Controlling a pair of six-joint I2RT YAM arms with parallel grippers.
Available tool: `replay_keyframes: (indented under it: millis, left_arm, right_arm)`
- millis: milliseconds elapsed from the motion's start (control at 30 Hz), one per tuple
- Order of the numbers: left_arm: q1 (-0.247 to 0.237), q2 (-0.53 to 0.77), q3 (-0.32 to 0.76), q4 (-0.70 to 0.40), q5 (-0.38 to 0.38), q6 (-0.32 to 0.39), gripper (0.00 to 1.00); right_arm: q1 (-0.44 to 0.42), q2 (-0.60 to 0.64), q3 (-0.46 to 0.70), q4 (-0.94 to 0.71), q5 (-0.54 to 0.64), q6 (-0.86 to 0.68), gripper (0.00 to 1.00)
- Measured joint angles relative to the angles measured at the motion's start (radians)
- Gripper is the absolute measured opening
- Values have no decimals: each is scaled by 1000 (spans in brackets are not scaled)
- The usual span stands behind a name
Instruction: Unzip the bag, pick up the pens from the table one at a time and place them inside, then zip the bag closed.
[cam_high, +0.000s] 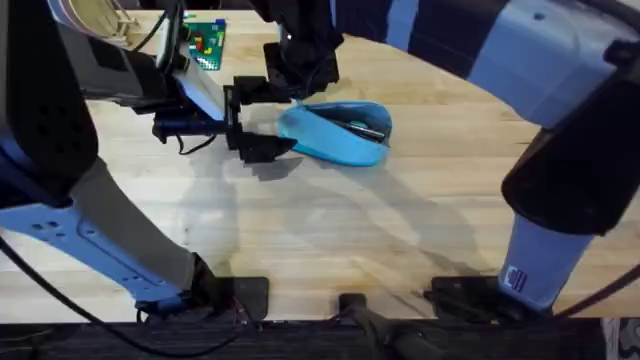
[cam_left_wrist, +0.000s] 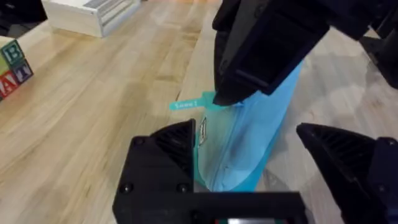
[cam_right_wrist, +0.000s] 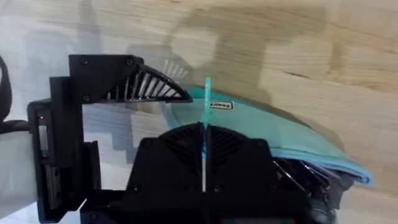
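Note:
The light blue bag (cam_high: 340, 145) lies on the table (cam_high: 350, 240) with its top gaping, and dark pens (cam_high: 365, 128) show inside it. They also show through the opening as pens (cam_right_wrist: 305, 180) in the right wrist view. My right gripper (cam_right_wrist: 204, 143) is shut on the teal pull tab (cam_right_wrist: 206, 106) at the bag's left end. My left gripper (cam_left_wrist: 245, 134) is open and straddles that same end of the bag (cam_left_wrist: 255, 137). One finger (cam_left_wrist: 174, 146) touches the fabric. The pull tab (cam_left_wrist: 186, 104) sticks out beneath the right gripper (cam_left_wrist: 217, 98).
A green brick plate (cam_high: 205, 40) lies at the back left of the table. In the left wrist view, alphabet blocks (cam_left_wrist: 12, 68) and a white box (cam_left_wrist: 93, 12) stand farther off. The right arm (cam_high: 570, 130) looms large over the table's right side.

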Motion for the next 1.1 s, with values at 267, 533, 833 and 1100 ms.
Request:
replay_keyframes:
  millis: [267, 533, 833, 1100]
  left_arm:
    - [0, 0, 0, 22, 62, 0, 993]
    - [0, 0, 0, 3, 59, 0, 993]
    - [0, 0, 0, 3, 59, 0, 995]
    - [2, 0, 0, 9, 59, 0, 122]
  right_arm:
    - [0, 0, 0, 0, 0, -2, 30]
    - [0, 0, 0, 0, 0, -3, 30]
    - [0, 0, 0, 0, 0, -2, 30]
    - [1, 0, 0, -9, -1, -3, 30]
